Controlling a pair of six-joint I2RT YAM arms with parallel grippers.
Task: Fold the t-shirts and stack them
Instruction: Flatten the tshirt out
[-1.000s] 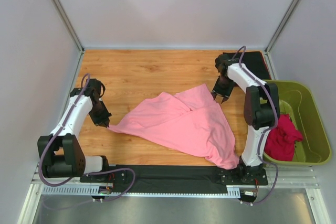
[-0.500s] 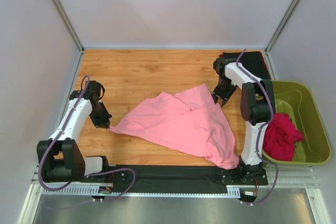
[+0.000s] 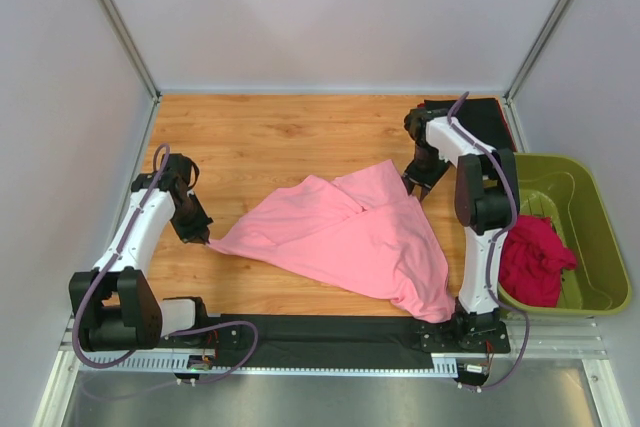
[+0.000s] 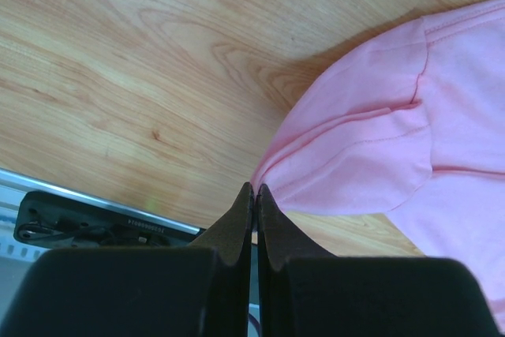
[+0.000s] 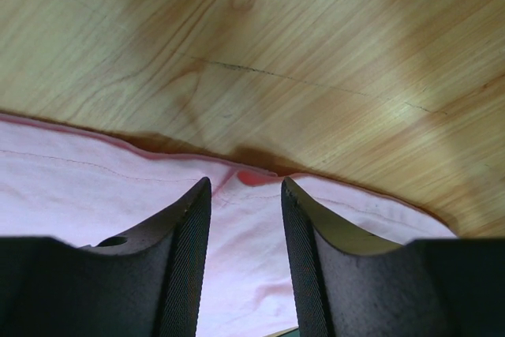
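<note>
A light pink t-shirt (image 3: 350,232) lies rumpled across the middle of the wooden table. My left gripper (image 3: 203,237) is shut on its left corner (image 4: 272,175), which it pinches at the fingertips. My right gripper (image 3: 417,187) is open and stands over the shirt's far right edge (image 5: 252,175), with cloth between the two fingers. A magenta-red t-shirt (image 3: 538,257) lies crumpled in the olive-green tub (image 3: 585,192) at the right. A folded black t-shirt (image 3: 485,112) lies at the back right corner.
The wooden table (image 3: 270,137) has white walls behind and at both sides. A black strip (image 3: 330,329) and a metal rail run along the near edge, and the rail also shows in the left wrist view (image 4: 79,207).
My right gripper has moved a little left and down onto the shirt's far edge. My left gripper has held the corner almost still.
</note>
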